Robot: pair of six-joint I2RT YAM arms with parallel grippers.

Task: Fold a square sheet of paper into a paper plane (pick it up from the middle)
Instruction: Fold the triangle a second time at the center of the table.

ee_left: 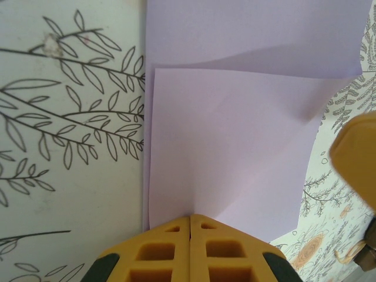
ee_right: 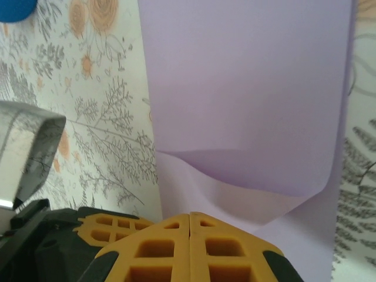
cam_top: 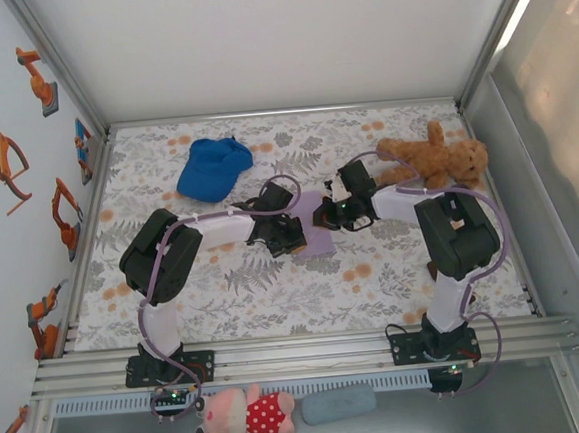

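Two tools meet over the lavender paper at mid-bench, well clear of the blue cap. The sheet lies partly doubled over, one layer bowed loosely above the other and not pressed flat. The left tool has its jaws closed tight and appears to pinch the near edge of the raised flap. The right tool is also closed tight, its tips at the sheet just short of the soft roll; whether it nips paper cannot be told. The likely risk is a crooked crease. The fold is rounded and its edges look out of line, so pressing now could set it askew. With the tools this close together, a pull from either one could drag the thin sheet, crumple it or tear it.
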